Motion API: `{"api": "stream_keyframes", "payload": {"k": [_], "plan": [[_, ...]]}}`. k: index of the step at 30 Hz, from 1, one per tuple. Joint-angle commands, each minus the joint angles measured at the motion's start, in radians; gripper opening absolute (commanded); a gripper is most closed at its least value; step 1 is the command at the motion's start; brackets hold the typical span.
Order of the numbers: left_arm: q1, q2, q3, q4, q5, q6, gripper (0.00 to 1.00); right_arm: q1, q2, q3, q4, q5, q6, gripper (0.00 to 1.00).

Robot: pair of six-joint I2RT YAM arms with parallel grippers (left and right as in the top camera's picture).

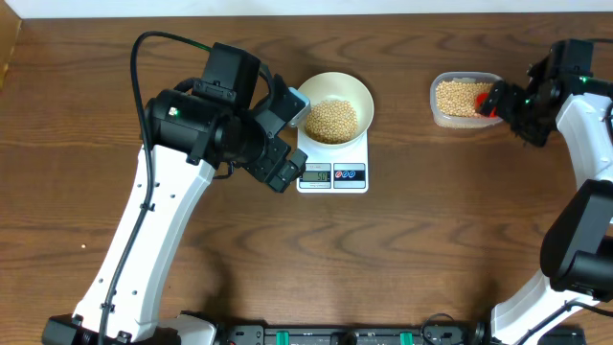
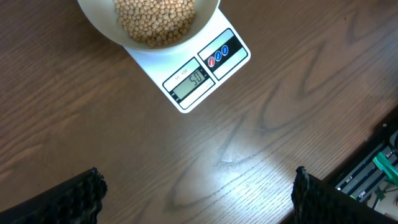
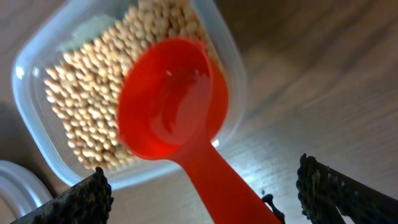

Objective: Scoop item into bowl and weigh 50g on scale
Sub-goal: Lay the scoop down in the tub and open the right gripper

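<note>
The white bowl (image 1: 330, 80) holds pale-tan beans (image 1: 330, 119) and stands on the white scale (image 1: 332, 176). In the left wrist view the bowl (image 2: 99, 25), its beans (image 2: 155, 18) and the scale (image 2: 233, 37) show at the top; the display seems to read 50. My left gripper (image 1: 292, 139) is open and empty, left of the scale over bare table (image 2: 199, 199). My right gripper (image 1: 512, 105) is open beside the clear tub. A red spoon (image 3: 171, 99) lies empty over the tub's beans (image 3: 81, 106), its handle between my spread fingers (image 3: 205, 193), untouched.
The clear plastic tub (image 1: 436, 113) of beans sits at the back right, with its rim (image 3: 37, 124) in the right wrist view. The red spoon (image 1: 487, 102) rests on its right side. The table's front edge and rail lie at the lower right of the left wrist view (image 2: 373, 168).
</note>
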Motion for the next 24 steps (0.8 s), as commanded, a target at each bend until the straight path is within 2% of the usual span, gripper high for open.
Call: {"api": "stream_keyframes", "payload": {"k": [1,11,24], "plan": [[0.000,-0.016,0.010,0.000,-0.006,-0.010,0.98,0.010,0.010,-0.006,0.032,0.011,0.009,0.95],[0.000,-0.016,0.010,0.000,-0.006,-0.010,0.98,0.042,0.031,-0.006,0.056,0.012,0.022,0.93],[0.000,-0.016,0.010,0.000,-0.006,-0.010,0.98,0.038,0.037,-0.006,-0.007,0.024,0.008,0.94]]}}
